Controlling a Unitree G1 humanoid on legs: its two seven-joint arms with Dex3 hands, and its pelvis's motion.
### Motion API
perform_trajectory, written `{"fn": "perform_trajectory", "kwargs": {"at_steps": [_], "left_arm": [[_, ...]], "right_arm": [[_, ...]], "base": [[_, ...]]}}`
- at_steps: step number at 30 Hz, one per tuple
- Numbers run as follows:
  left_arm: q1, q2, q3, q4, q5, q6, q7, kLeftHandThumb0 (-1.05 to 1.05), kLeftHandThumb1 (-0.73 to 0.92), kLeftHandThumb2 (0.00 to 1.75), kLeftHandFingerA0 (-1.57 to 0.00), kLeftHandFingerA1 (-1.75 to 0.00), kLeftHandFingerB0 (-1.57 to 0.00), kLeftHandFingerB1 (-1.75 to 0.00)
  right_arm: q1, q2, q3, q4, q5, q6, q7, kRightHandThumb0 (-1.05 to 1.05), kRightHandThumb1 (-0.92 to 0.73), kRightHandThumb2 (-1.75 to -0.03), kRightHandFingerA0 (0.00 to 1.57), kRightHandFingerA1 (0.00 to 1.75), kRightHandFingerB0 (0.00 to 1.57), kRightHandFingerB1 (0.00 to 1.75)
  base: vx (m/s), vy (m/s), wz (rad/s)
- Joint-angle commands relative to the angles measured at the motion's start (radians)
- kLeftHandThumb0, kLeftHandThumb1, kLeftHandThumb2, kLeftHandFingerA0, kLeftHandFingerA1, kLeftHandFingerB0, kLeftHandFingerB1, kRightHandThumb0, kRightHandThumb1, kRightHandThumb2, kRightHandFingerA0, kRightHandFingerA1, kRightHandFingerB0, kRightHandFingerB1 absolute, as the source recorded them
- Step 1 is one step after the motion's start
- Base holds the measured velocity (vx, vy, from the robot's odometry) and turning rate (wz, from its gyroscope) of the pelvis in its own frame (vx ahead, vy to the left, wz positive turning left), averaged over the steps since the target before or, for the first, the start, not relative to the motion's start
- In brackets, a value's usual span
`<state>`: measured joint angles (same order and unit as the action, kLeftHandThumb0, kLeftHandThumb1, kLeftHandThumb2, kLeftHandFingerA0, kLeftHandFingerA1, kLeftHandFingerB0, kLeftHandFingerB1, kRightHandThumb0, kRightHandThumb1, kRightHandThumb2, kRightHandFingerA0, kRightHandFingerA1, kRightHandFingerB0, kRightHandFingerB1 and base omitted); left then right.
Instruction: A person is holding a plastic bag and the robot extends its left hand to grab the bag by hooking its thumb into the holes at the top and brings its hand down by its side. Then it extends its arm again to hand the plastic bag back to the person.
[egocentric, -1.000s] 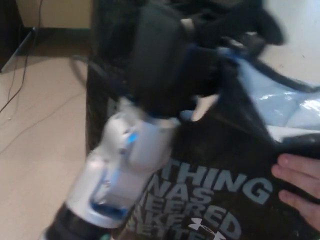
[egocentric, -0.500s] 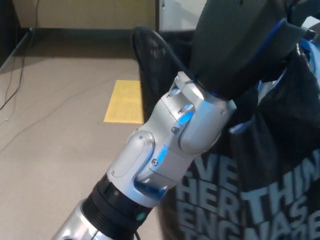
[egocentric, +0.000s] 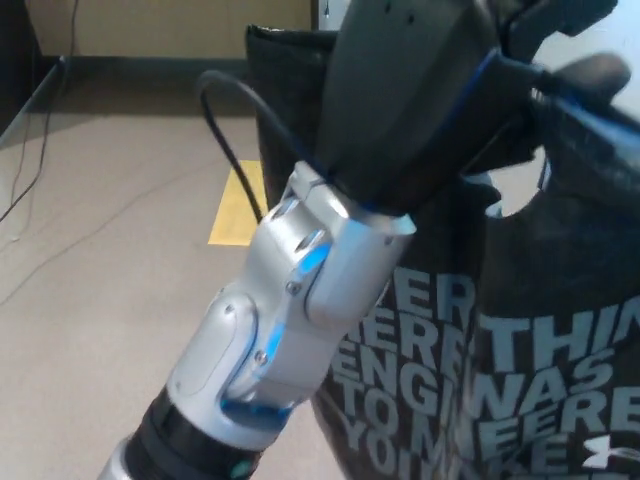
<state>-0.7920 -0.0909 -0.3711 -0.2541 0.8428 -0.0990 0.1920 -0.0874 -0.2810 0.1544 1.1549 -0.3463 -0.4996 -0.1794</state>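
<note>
the robot's left hand (egocentric: 440, 90) fills the upper middle of the frame, raised on its silver forearm (egocentric: 270, 330) that climbs from the lower left. its black fingers (egocentric: 590, 75) reach toward the upper right, opened at the top of a black plastic bag (egocentric: 520, 340) and letting go of it. the bag hangs through the right half of the frame, pale block lettering across its front, a cut-out hole (egocentric: 515, 190) showing just under the hand. a yellow patch (egocentric: 238, 205) lies on the tan floor (egocentric: 100, 250) at centre left.
</note>
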Motion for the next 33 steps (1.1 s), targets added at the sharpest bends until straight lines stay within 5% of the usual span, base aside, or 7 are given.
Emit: {"fn": "perform_trajectory", "kwargs": {"at_steps": [1, 2, 3, 4, 6, 33], "left_arm": [[0.039, 0.01, -0.006, -0.063, 0.054, 0.139, -0.158, -0.34, 0.25, 0.85, -0.02, -0.5, 0.0, -0.48], [0.043, 0.011, -0.008, -0.081, 0.055, 0.171, -0.209, -0.34, 0.25, 0.85, -0.02, -0.5, 0.0, -0.48], [0.044, 0.012, -0.009, -0.1, 0.061, 0.209, -0.267, -0.66, 0.39, 0.76, -0.05, -0.29, -0.06, -0.24], [0.044, 0.016, -0.009, -0.111, 0.063, 0.225, -0.299, -0.74, 0.35, 0.67, 0.0, -0.23, 0.0, -0.21], [0.044, 0.038, -0.001, -0.135, 0.042, 0.251, -0.377, -0.68, 0.39, 0.81, 0.0, -0.05, 0.0, -0.03], [0.1, 0.327, -0.015, -0.208, 0.015, 0.252, -0.682, -0.71, 0.39, 0.84, 0.0, 0.0, 0.0, -0.03]], "right_arm": [[0.01, -0.009, 0.003, 0.001, 0.0, 0.009, -0.016, -0.31, -0.68, -0.6, 0.82, 0.66, 0.65, 0.45], [0.009, -0.009, 0.002, 0.0, 0.002, 0.014, -0.016, -0.31, -0.68, -0.6, 0.82, 0.66, 0.65, 0.45], [0.007, -0.009, 0.0, 0.0, 0.005, 0.017, -0.011, -0.3, -0.68, -0.6, 0.81, 0.68, 0.65, 0.45], [0.007, -0.009, -0.002, -0.001, 0.007, 0.016, -0.007, -0.3, -0.68, -0.6, 0.81, 0.7, 0.65, 0.45], [0.009, -0.013, 0.003, -0.005, 0.0, 0.001, -0.015, -0.31, -0.68, -0.6, 0.82, 0.65, 0.64, 0.45], [0.03, -0.016, -0.002, -0.006, 0.007, -0.003, -0.005, -0.29, -0.68, -0.61, 0.8, 0.63, 0.64, 0.45]], "base": [[0.0, 0.0, 0.0], [0.0, 0.0, 0.0], [0.0, 0.0, 0.0], [0.0, 0.0, 0.0], [0.0, 0.0, 0.0], [0.0, 0.0, 0.0]]}}
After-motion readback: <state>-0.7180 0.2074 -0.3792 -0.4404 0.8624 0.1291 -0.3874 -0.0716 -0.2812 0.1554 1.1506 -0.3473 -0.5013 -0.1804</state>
